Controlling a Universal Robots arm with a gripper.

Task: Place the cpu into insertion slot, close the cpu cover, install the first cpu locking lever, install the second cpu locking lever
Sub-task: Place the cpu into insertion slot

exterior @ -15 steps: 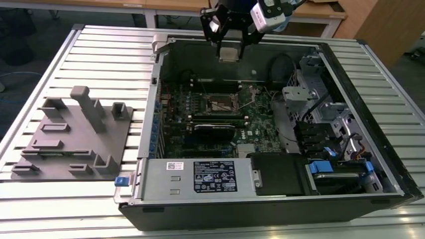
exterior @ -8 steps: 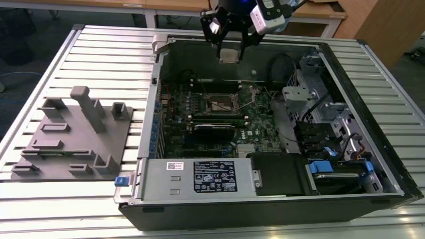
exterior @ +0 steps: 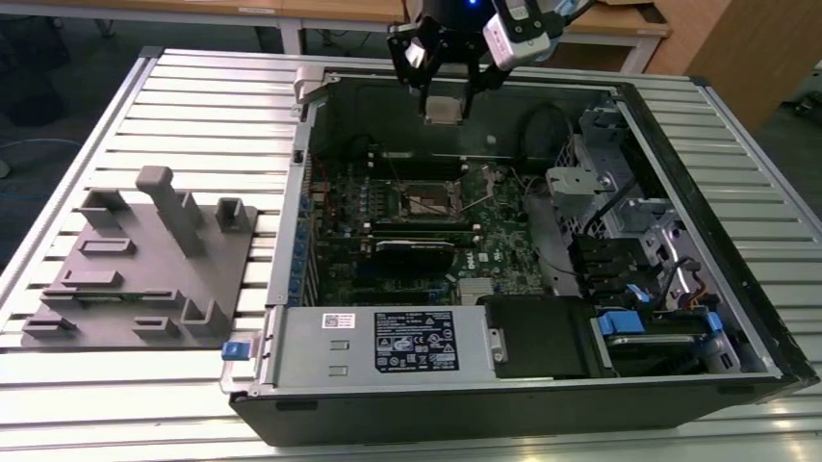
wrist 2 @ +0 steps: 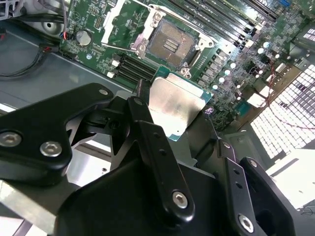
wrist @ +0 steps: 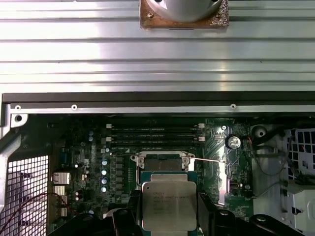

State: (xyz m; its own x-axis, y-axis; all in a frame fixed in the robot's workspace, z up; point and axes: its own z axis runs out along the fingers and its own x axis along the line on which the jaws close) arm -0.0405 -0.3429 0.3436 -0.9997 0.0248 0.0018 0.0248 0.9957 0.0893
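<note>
- Whereabouts of the cpu (exterior: 445, 110)?
- Up in the claw (exterior: 445, 98), above the open computer case (exterior: 719, 241), near its far edge.
- Clenched or released?
- Clenched on the cpu (wrist 2: 174, 105), with black fingers (wrist 2: 152, 142) touching two opposite edges. Silver top seen in both wrist views.
- And the insertion slot (exterior: 428, 200)?
- Down on the green motherboard (exterior: 385, 226), mid-case. Uncovered, dark centre exposed (wrist 2: 170, 43), well apart from the cpu (wrist: 166, 206).
- Around all that?
- Under the case, a slatted metal counter (exterior: 192, 106). Near that counter's edge on the exterior view's left, a grey fixture block (exterior: 141, 260).
</note>
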